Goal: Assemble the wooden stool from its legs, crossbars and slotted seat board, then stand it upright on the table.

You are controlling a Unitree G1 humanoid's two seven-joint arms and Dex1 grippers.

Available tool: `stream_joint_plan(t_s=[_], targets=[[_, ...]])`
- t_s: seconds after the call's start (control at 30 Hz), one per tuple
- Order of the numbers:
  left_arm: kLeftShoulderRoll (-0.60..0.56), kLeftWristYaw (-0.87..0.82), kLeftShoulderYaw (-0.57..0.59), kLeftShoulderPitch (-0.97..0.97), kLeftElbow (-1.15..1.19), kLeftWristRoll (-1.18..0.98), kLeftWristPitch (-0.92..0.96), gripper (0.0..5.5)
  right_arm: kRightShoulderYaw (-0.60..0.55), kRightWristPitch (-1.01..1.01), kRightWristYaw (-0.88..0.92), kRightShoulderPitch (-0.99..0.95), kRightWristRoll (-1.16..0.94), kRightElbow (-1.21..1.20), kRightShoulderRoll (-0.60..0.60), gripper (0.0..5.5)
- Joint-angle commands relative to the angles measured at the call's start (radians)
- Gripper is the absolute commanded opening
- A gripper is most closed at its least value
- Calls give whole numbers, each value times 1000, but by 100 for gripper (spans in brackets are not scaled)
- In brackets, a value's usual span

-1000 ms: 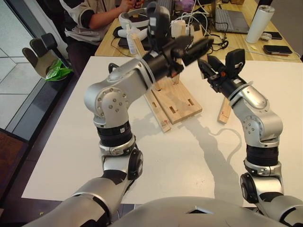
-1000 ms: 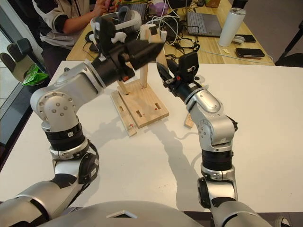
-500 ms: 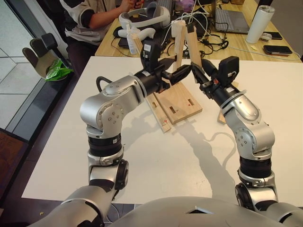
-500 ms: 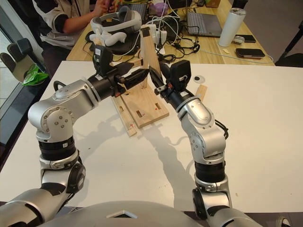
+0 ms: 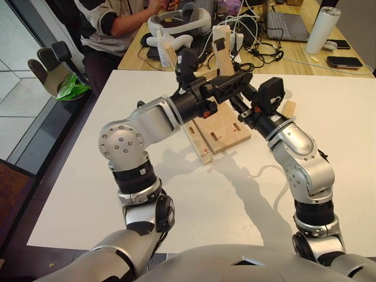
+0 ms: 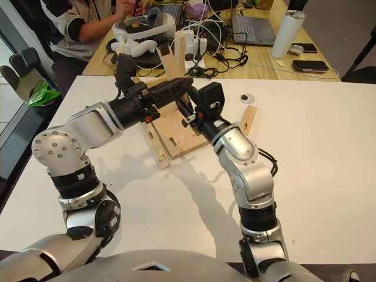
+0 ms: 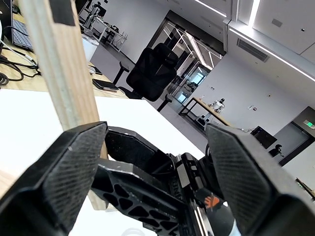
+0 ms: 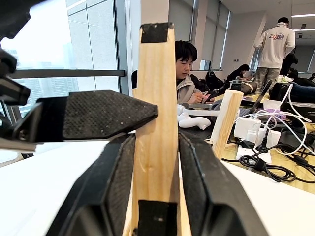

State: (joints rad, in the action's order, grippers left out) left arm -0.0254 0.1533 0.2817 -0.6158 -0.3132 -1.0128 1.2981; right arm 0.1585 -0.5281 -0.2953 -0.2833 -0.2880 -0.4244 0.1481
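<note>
Within the last second the right gripper [image 8: 157, 147] has swung in from beside the flat, slotted wooden seat board [image 5: 222, 134] and moved level toward the board's far edge. Its jaws are clamped on the pale upright wooden leg [image 8: 156, 73] standing there. The left gripper [image 7: 157, 157] has dropped from above the board and hangs wide open astride the right one. The board lies flat on the white table [image 5: 88, 176]. The robot seems to be seating this leg, so much assembly remains.
</note>
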Motion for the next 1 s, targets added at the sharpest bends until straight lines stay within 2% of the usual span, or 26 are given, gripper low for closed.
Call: stream_joint_plan(t_s=[0.03,0.43,0.73,1.0], targets=[[-45,-19,-25,-6,11,10,19,368,15,10,-27,-4,-6,-45,11,130],[-110,-59,50,-2,-4,-194,30,368,12,13,43,2,119,11,43,130],[-197,-58,-6,48,14,-139,-6,368,-11,12,26,7,90,-35,29,130],[-189,-84,9,8,30,-153,-80,368,50,-29,-37,52,41,-109,35,130]])
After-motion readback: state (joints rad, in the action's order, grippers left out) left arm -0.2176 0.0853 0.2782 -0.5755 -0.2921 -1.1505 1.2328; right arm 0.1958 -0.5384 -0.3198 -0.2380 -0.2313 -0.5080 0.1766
